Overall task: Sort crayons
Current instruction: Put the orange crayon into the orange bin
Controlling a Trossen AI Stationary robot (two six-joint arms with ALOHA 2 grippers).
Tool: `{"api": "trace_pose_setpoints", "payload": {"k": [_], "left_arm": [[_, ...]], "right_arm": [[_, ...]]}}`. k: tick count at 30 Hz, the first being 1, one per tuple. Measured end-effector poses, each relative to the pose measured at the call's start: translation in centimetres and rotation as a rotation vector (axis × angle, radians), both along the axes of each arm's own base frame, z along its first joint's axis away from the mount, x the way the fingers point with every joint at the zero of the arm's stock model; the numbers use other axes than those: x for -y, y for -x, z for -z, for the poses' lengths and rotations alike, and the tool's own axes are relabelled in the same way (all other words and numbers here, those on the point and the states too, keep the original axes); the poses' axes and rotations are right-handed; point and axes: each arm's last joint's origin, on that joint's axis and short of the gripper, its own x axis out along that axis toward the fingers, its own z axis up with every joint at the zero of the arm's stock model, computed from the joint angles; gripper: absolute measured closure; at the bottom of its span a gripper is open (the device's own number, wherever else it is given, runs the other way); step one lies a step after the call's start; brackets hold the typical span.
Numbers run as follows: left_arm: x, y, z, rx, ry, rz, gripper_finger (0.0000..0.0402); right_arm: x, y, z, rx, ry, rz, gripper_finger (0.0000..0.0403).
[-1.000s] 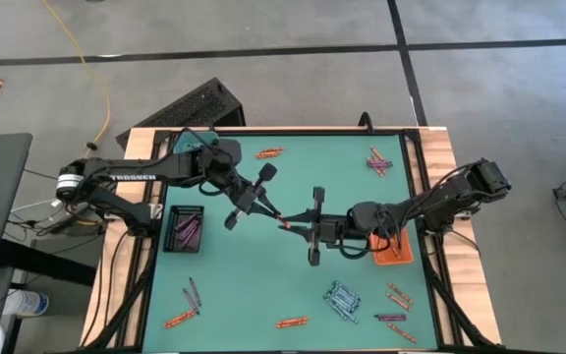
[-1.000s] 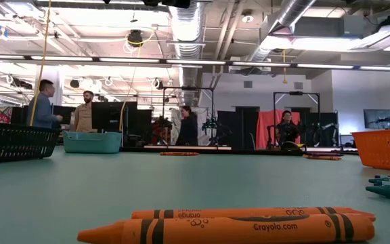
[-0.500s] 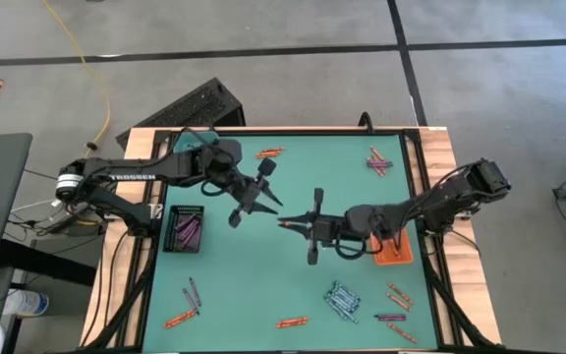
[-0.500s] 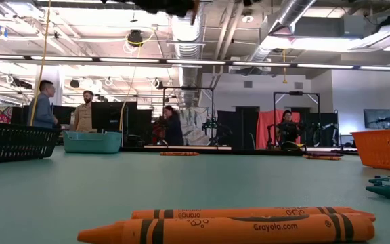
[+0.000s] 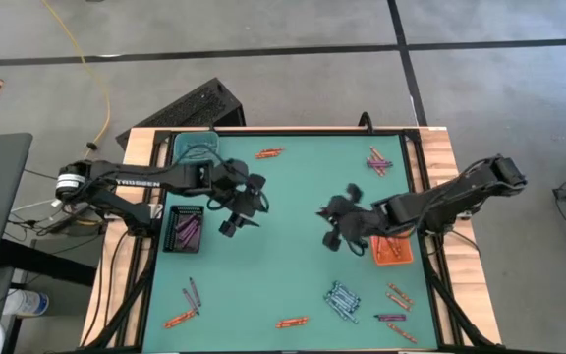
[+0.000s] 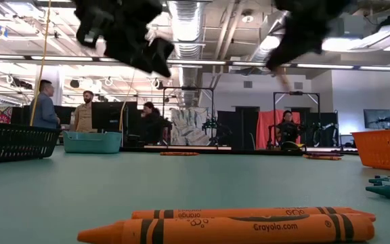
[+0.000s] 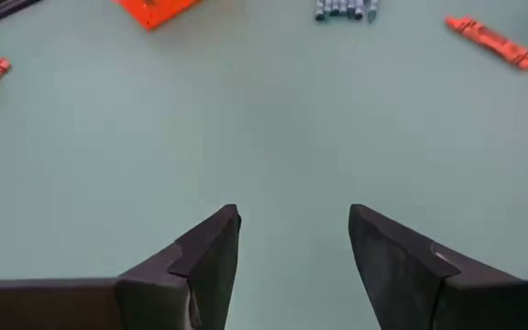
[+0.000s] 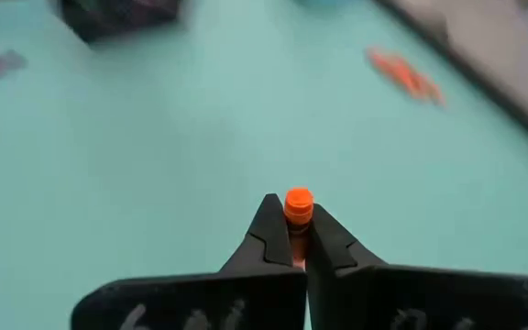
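From my remote station I see two arms of matching build, both finished in dark matte black. The left arm (image 5: pixel 136 182) carries white lettering along its long link, and a silver metal collar with a ribbed ring sits at its base joint. Black cables run in loops beside both bases. The right arm (image 5: pixel 460 197) has a bulkier rounded housing at its elbow. The left claw (image 7: pixel 293 266) has two flat, dark grey fingers (image 7: pixel 211 261) with bevelled inner edges, tapering to blunt tips. The right claw (image 8: pixel 291 240) has two black fingers narrowing to a wedge, mounted on a wide black block bearing faint pale markings.
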Motion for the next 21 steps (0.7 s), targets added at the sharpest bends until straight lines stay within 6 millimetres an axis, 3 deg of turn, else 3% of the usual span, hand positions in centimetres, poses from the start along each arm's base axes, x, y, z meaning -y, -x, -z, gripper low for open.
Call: {"api": "trace_pose_setpoints", "payload": {"k": [3,10,15,21], "left_arm": [[0.7,0.3,2.1,0.018,-0.001,-0.011,0.0205],[2.4,0.8,4.7,0.116,-0.014,-0.007,0.0205],[3.3,1.2,5.6,0.142,-0.024,0.013,0.0205],[3.8,1.2,5.6,0.136,-0.034,0.003,0.0205]], "right_arm": [[0.4,2.6,-0.1,-0.088,-0.118,0.122,0.0402],[0.5,7.9,0.8,-0.405,-0.278,0.452,0.0401],[-0.2,9.2,2.2,-0.522,-0.388,0.526,0.0401],[-0.6,9.4,3.9,-0.54,-0.446,0.543,0.0401]]}}
